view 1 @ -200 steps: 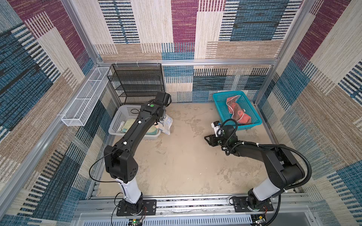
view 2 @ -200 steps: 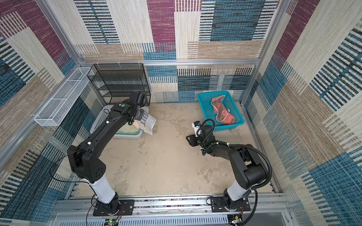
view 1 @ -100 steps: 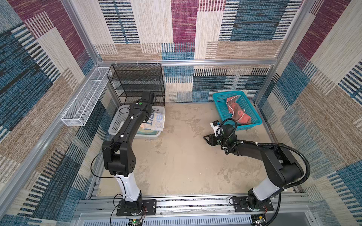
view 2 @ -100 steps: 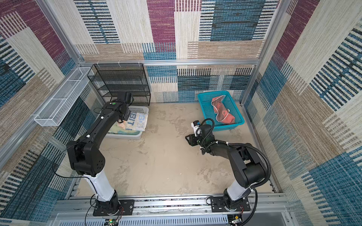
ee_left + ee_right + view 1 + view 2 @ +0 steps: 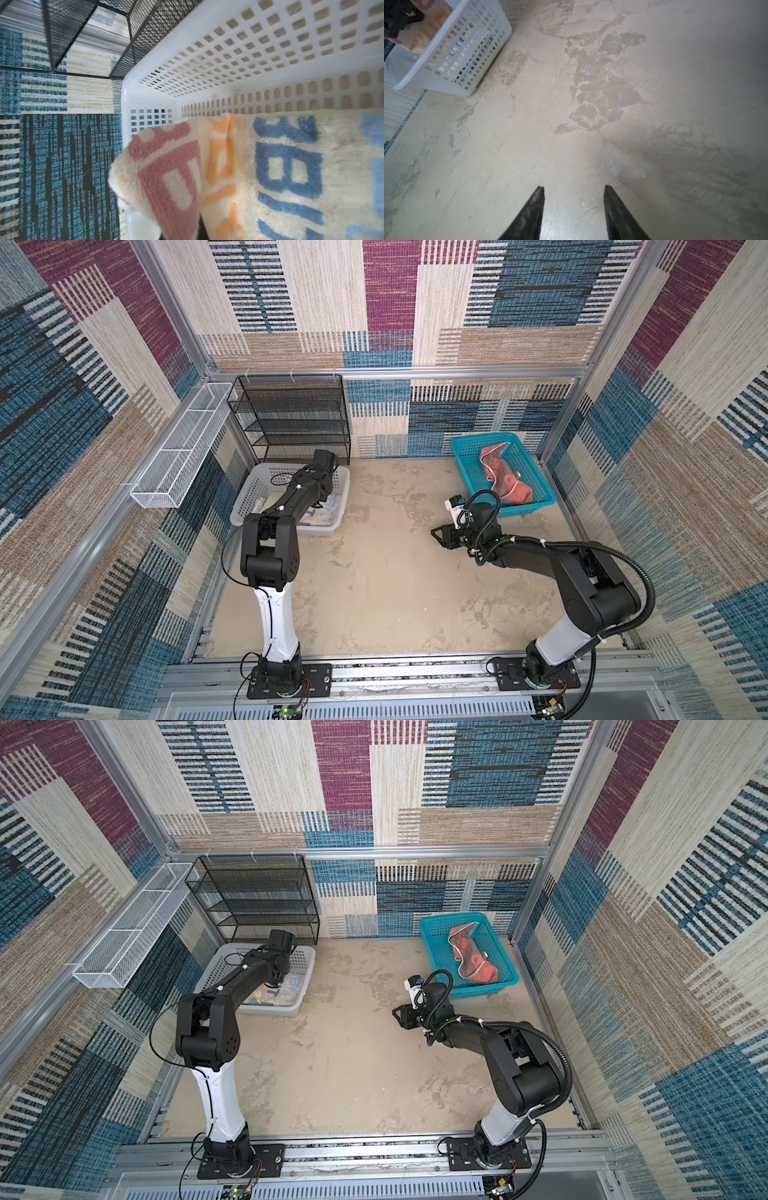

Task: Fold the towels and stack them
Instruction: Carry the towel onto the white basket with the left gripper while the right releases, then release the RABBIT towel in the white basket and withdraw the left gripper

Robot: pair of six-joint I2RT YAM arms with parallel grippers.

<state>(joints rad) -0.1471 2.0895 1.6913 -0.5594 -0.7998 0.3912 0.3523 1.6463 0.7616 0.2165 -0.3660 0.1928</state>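
- The fingers (image 5: pixel 533 212) of the right gripper (image 5: pixel 574 186) are standing apart and are holding nothing. They are pointing over the bare table (image 5: pixel 395 580), between the two baskets.
- The left gripper (image 5: pixel 399 22) is reaching down into the white basket (image 5: pixel 291 529). Its fingers are pressing together on one end of the lettered towel (image 5: pixel 280 166).
- This towel is lying inside the white basket. Its gripped end is rising and folding over, and the rest is spreading on top of a pale yellow towel.
- Its pink, orange and blue letter rows are running side by side.
- In both top views the arm is covering much of it, so I cannot tell its long axis.
- The pale yellow towel (image 5: pixel 270 502) is lying under it in the same basket.
- The coral-orange towel (image 5: pixel 505 479) is lying crumpled in the teal basket (image 5: pixel 463 464). Its long axis is following the basket's length, with one end pointing to the back wall and the other to the front rim.
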